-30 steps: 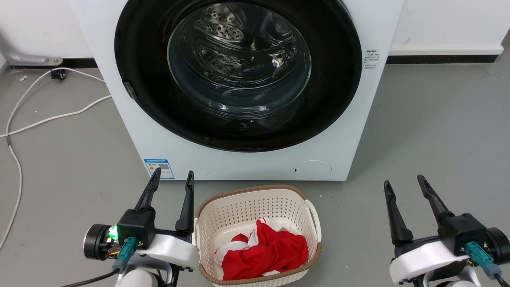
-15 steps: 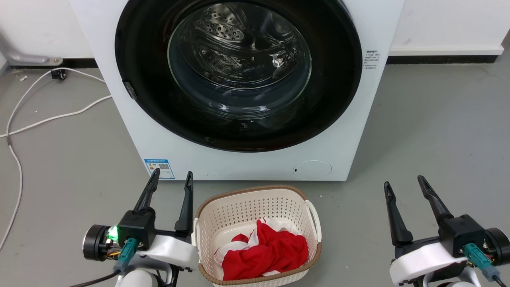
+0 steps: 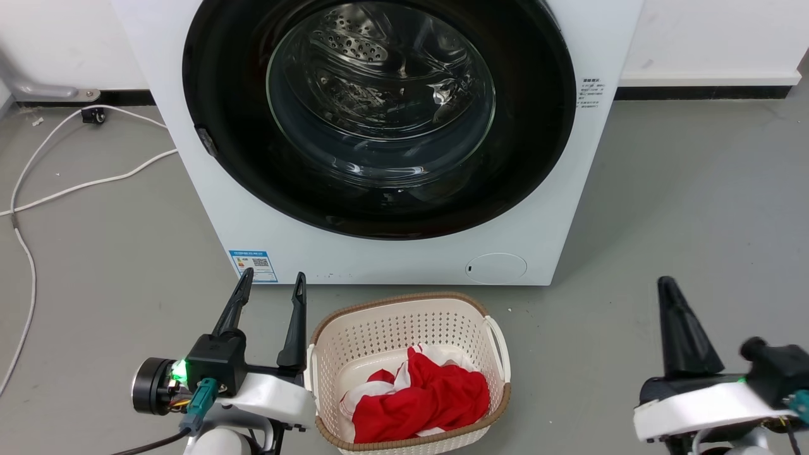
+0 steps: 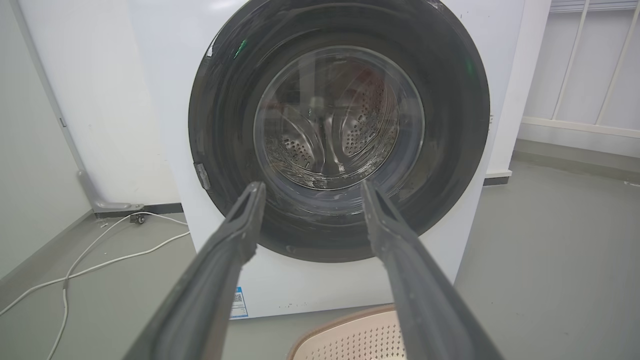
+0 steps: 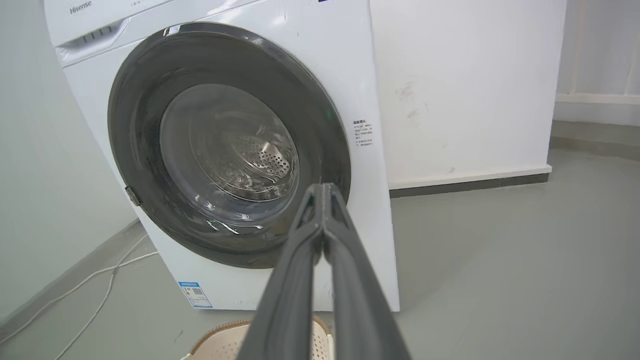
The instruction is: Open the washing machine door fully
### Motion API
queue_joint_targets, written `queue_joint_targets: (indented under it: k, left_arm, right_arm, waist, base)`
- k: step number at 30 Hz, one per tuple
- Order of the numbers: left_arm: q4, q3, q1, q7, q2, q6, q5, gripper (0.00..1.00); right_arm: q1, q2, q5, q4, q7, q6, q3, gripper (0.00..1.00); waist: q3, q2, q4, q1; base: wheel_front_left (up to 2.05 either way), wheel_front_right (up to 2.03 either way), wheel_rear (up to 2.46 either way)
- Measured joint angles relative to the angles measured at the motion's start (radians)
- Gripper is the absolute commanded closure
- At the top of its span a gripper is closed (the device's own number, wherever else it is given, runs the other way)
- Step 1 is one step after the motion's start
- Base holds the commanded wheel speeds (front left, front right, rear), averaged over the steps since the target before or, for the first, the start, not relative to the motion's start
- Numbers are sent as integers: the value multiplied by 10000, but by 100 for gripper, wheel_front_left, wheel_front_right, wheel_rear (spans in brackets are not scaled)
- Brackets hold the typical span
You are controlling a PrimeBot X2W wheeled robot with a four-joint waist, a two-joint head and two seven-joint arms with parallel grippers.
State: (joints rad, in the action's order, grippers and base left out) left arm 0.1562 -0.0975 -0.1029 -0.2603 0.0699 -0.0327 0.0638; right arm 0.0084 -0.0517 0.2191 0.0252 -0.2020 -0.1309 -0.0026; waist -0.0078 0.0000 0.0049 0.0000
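At the near left the left gripper (image 3: pixel 273 281) hangs empty with its two fingers spread apart, and at the near right the right gripper (image 3: pixel 667 291) has its fingers pressed together, also empty. Between them on the floor sits a cream basket (image 3: pixel 404 302) holding red cloth (image 3: pixel 423 398). Just beyond it stands the washing machine (image 3: pixel 379 259), with the washing machine door (image 3: pixel 379 212) lying closed against its front.

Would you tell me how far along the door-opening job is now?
Nothing looks done yet: the washing machine door sits shut, flush against the washing machine. In hand: the right gripper is shut, fingers together, pointing toward the door but apart from it; the left gripper hangs open near the basket. Left: reach the door, pull it fully open.
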Motion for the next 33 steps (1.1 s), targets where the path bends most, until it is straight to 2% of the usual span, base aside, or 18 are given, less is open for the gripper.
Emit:
queue_joint_targets:
  k: [1,5,11,14,18,23,25,26,27,28,33]
  left_arm:
    - [-6,8,1,0,-23,0,-8,0]
    - [-8,42,10,0,-38,2,-8,0]
    - [-35,96,13,0,-63,25,-6,0]
    - [-58,132,13,0,-77,61,-6,0]
    - [-138,167,4,-4,-86,61,-12,0]
    - [-230,209,-123,-29,-104,98,-23,0]
    - [-272,209,-259,-29,-117,105,-23,0]
    - [-272,209,-259,-29,-117,105,-23,0]
    - [-322,194,-394,-29,-127,107,-23,0]
    - [-322,194,-394,-29,-127,107,-23,0]
    - [-454,176,-656,-29,-136,104,-69,0]
  right_arm:
    - [-74,2,1852,86,-165,0,-180,100]
    - [-283,2,4376,109,-366,0,-512,100]
    - [-812,4,10573,399,-424,0,-934,100]
    - [-1308,13,12360,545,-163,2,-1342,100]
    - [-2187,-56,13716,1170,487,2,-1992,100]
    - [-3820,-963,14870,2491,1346,2,-2188,100]
    - [-4526,-1459,14905,3062,1509,2,-2079,100]
    - [-4526,-1459,14905,3062,1509,2,-2079,100]
    - [-5282,-1918,14962,3716,1707,2,-1856,100]
    - [-5282,-1918,14962,3716,1707,2,-1856,100]
    - [-7554,-2991,14801,5455,2295,2,-1078,100]
  waist:
    - [0,0,11,0]
    - [-10,0,9,0]
    - [18,0,-18,0]
    - [47,0,-46,0]
    - [138,0,-68,0]
    - [374,0,-41,0]
    - [506,0,-17,0]
    - [506,0,-17,0]
    - [660,0,3,0]
    - [660,0,3,0]
    - [1088,0,50,0]
  base:
    - [0,0,0]
    - [0,0,0]
    - [0,0,0]
    - [0,0,0]
    - [0,0,0]
    - [0,0,0]
    - [0,0,0]
    - [0,0,0]
    - [0,0,0]
    - [0,0,0]
    - [0,0,0]
